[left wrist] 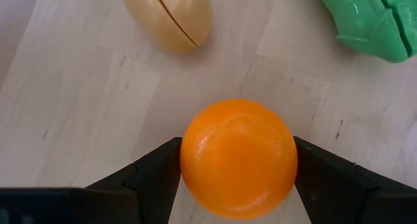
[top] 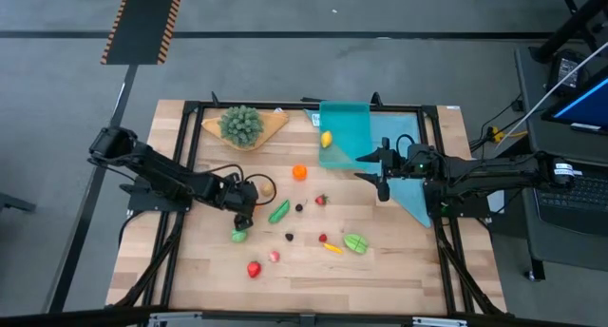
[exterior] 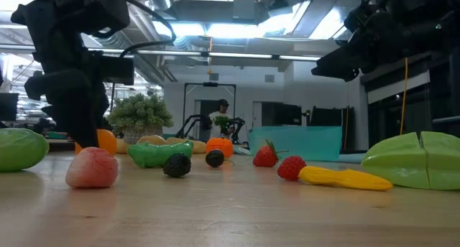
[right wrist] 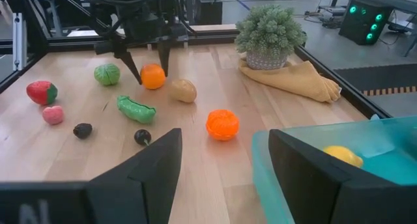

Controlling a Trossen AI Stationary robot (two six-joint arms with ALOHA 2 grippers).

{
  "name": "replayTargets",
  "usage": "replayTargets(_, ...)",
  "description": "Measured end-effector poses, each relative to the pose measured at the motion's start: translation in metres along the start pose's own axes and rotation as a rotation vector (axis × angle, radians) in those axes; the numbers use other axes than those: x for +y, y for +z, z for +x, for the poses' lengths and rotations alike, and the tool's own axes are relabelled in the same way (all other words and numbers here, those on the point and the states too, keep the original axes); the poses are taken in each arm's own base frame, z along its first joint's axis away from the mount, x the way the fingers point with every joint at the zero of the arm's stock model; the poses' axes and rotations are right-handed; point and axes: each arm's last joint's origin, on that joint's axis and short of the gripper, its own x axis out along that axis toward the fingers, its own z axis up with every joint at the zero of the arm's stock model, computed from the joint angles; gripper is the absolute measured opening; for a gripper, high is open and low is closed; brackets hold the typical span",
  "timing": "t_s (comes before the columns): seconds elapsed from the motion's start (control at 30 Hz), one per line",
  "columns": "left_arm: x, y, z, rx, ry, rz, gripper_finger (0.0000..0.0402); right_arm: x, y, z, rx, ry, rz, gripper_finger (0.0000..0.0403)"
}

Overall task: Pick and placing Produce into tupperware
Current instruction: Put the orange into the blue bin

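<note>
A smooth orange ball (left wrist: pixel 238 159) rests on the wooden table, and my left gripper (left wrist: pixel 234 164) is open with one finger on each side of it. The right wrist view shows these fingers (right wrist: pixel 133 69) pointing down around the ball (right wrist: pixel 153 77). A tan potato (left wrist: pixel 171 15) and a green pea pod (left wrist: pixel 371 22) lie just beyond. The teal tupperware (top: pixel 350 129) stands at the far side with a yellow fruit (top: pixel 326 139) inside. My right gripper (top: pixel 382 173) hovers open beside it, holding nothing. My left gripper comes at the orange ball from above, slanting down, with a finger close against each of its two sides (left wrist: pixel 186 165). Whether the fingers touch it, I cannot tell. The ball sits on the table.
Several produce pieces lie across the table's middle: a ridged orange fruit (top: pixel 299 172), strawberries (top: pixel 321 200), dark berries (top: pixel 299 208), a green cabbage (top: pixel 238 236), a split green piece (top: pixel 355 242). A bushy plant on a tan board (top: pixel 240 124) stands far left. A light-blue cloth (top: pixel 410 196) lies under my right arm.
</note>
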Motion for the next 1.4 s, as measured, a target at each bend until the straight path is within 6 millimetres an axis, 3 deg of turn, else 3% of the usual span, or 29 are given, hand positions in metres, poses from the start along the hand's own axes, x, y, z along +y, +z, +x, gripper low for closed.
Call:
replayTargets(0.73, 0.0002, 0.0001, 0.0000, -0.003, 0.005, -0.008, 0.0263, 0.0000, 0.0000, 0.0000, 0.000, 0.000, 0.000, 0.0232)
replayTargets(1.4, 0.0002, 0.0001, 0.0000, -0.004, 0.006, -0.002, 0.0240, 0.0000, 0.0000, 0.0000, 0.000, 0.000, 0.000, 0.0232)
